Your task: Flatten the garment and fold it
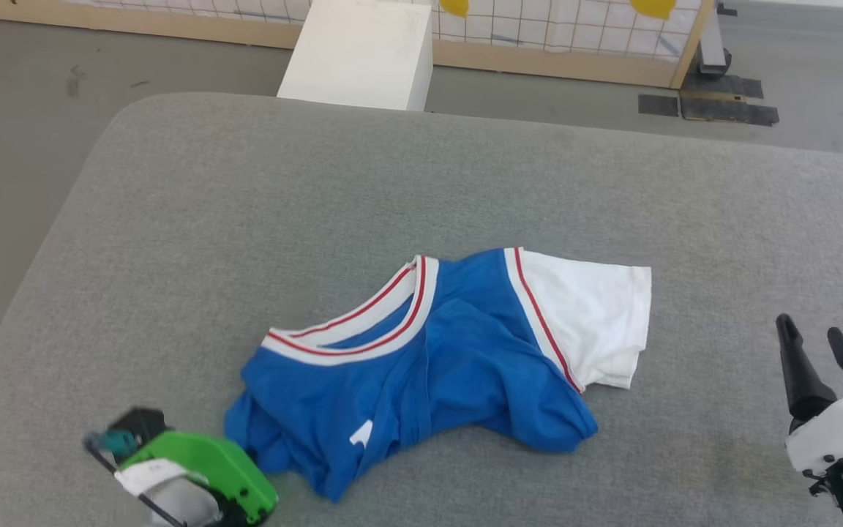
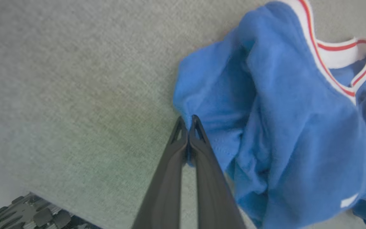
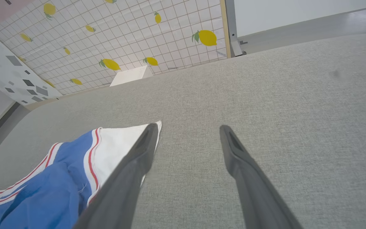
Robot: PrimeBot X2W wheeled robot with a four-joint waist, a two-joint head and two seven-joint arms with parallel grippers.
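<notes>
Since the left gripper (image 2: 187, 126) has its two long dark fingers pressed together on a thin fold at the edge of the bright blue jersey T-shirt with white sleeves and red-striped trim (image 1: 429, 366), the step in hand looks like drawing that bunched side out flat. How many layers the pinch has caught cannot be told. A good pull would therefore be low and slow, out toward the robot's left and away from the heap, watching whether one layer slides free or the whole bundle drags along.

The right gripper (image 1: 811, 331) stands wide open and empty above the cloth-covered top, well to the right of the shirt's one spread white sleeve (image 1: 597, 322). It would do best to come in and pin or take that sleeve side, so that the pull has something to work against.

The shirt lies crumpled at the near middle of the grey woven padded surface (image 1: 319, 183), collar toward the far left, with the blue body rumpled in thick folds.
</notes>
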